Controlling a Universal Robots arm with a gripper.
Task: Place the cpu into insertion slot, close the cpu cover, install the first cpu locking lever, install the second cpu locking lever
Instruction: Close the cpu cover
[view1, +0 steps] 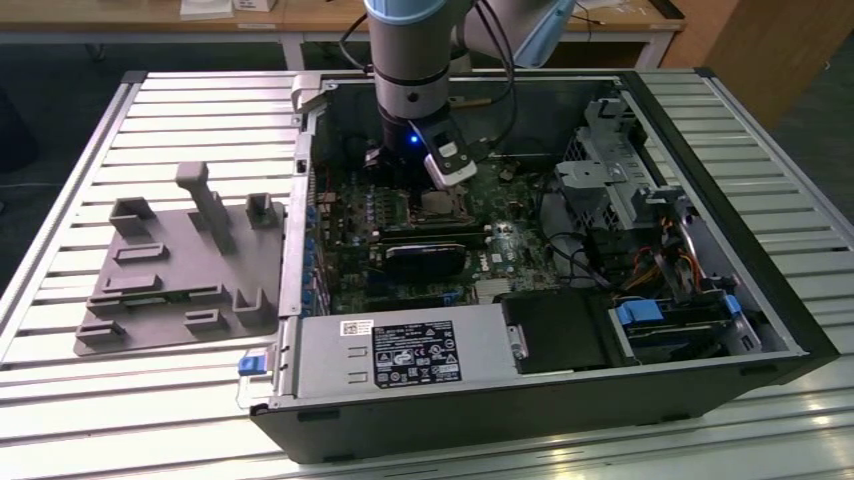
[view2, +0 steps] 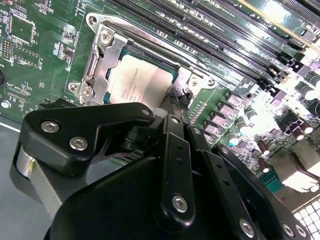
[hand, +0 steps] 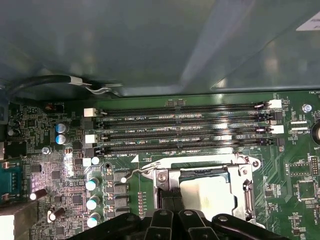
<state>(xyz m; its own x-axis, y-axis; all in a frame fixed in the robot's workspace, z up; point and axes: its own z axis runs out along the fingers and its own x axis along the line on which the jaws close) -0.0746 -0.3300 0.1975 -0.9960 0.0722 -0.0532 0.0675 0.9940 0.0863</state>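
Note:
The cpu (view2: 140, 82) (hand: 207, 192), a square chip with a dull silver top, lies flat in the insertion slot (view1: 438, 207) on the green motherboard. The silver cpu cover (view2: 100, 60) (hand: 167, 177) lies down around it, framing the chip. A thin wire locking lever (hand: 135, 171) (view2: 150, 42) runs along one side of the socket, its hooked end sticking out past the corner. My gripper (view2: 172, 107) (hand: 172, 207) (view1: 430, 190) hangs just over the socket's edge, shut, its black links drawn together. Whether the tips touch anything is hidden.
Long black memory slots (hand: 185, 130) run beside the socket, and silver capacitors (hand: 92, 202) stand near it. A black cable (hand: 45, 80) crosses the case wall. A grey fixture tray (view1: 174, 270) lies at the exterior view's left, with the power supply (view1: 400, 355) in front and the drive cage (view1: 614, 170) at the right.

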